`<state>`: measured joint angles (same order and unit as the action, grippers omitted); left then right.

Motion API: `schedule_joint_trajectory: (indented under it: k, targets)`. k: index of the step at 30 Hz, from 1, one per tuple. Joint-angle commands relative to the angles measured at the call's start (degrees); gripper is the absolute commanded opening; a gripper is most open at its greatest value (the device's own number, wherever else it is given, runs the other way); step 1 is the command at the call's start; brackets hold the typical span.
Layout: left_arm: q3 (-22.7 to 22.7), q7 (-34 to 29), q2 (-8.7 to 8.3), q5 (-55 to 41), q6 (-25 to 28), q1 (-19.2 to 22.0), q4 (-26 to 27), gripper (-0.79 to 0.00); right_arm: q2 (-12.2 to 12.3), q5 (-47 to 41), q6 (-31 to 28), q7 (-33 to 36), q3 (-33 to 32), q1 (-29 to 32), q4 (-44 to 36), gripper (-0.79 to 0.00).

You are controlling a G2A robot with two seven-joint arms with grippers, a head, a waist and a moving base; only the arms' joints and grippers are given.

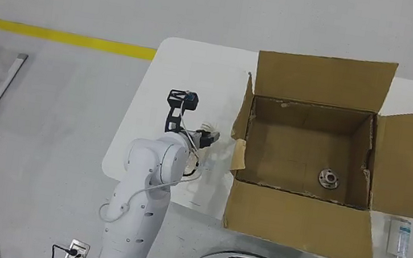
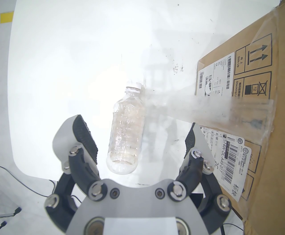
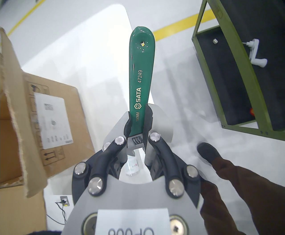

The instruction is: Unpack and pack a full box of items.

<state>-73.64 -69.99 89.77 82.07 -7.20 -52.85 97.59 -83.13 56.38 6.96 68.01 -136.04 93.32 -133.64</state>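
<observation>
Cardboard box (image 1: 290, 163) holds one round metal part (image 1: 328, 178); left tool (image 2: 135, 124) spread, right tool (image 3: 139, 115) pinching wrench (image 3: 141, 73).

white table (image 1: 165, 82) with open cardboard box (image 1: 324, 81), clear bottle (image 2: 125, 129), small container (image 1: 400, 239)

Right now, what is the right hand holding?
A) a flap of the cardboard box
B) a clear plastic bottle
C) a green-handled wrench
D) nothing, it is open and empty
C: the right hand is shut on the green-handled wrench, gripping it near the head end, with the green handle sticking out beyond the hand.
</observation>
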Motion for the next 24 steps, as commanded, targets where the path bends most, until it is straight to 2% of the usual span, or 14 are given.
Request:
schedule_joint_trajectory:
  k: [1,9,20,21,22,24]
  targets:
    - [0.00,0.00,0.00,0.00,0.00,0.00,0.00,0.000,0.07,3.24,-0.31,-0.36,2.30,1.44,0.62,-0.785]
    - [0.00,0.00,0.00,0.00,0.00,0.00,0.00,0.000,0.59,14.50,-2.89,-2.45,11.51,3.53,6.40,-0.785]
    - [0.00,0.00,0.00,0.00,0.00,0.00,0.00,0.000,1.52,19.39,-5.58,-0.98,17.24,1.46,11.42,-0.785]
    - [0.00,0.00,0.00,0.00,0.00,0.00,0.00,0.000,1.60,19.49,-5.76,-0.81,17.54,1.17,11.73,-0.736]
    - [0.00,0.00,0.00,0.00,0.00,0.00,0.00,0.000,1.67,19.55,-5.85,-0.66,17.72,0.95,12.00,-0.625]
    - [0.00,0.00,0.00,0.00,0.00,0.00,0.00,0.000,1.82,19.80,-5.86,-0.31,17.92,0.58,12.43,-0.489]
